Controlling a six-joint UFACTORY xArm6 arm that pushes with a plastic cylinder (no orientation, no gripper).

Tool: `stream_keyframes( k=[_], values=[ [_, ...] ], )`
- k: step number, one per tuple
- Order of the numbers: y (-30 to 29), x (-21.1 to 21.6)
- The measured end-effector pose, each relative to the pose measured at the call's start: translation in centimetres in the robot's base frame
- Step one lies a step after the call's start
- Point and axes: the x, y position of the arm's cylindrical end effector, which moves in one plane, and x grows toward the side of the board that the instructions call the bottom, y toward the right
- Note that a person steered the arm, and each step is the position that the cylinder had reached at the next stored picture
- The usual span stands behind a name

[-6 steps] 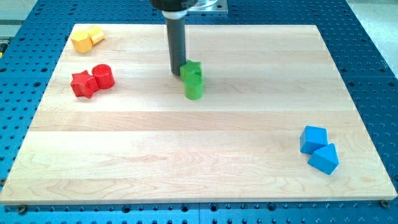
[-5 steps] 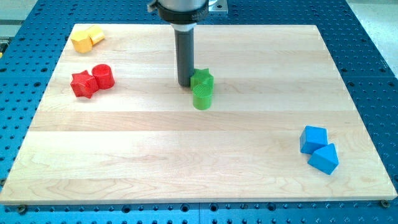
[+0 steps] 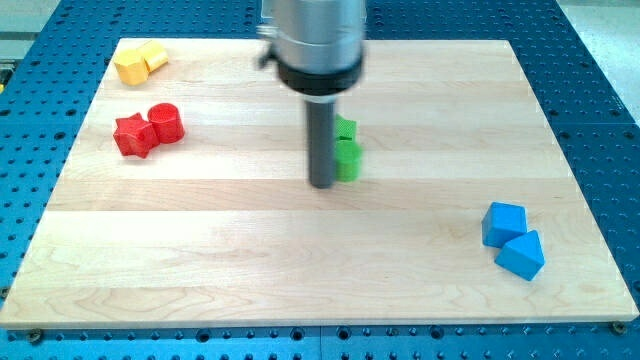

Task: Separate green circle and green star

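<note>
Camera view: my tip [image 3: 323,184] down on the wooden board [image 3: 300,260], touching the left side of the green circle [image 3: 348,161]. Green star [image 3: 345,129] right behind, touching the circle, partly hidden by the rod. No fingers here, only a rod.

The wooden board [image 3: 300,250] carries green [image 3: 348,160], red [image 3: 165,122], yellow [image 3: 131,66] and blue blocks [image 3: 504,222].
</note>
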Motion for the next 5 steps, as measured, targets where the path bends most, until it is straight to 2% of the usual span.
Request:
stream_keyframes(
  k=[1,2,3,4,5],
  values=[
    [-2.7,-2.0],
    [1.6,-5.0],
    [7.4,-1.5],
    [10.6,2.7],
    [7.4,2.5]
  ],
)
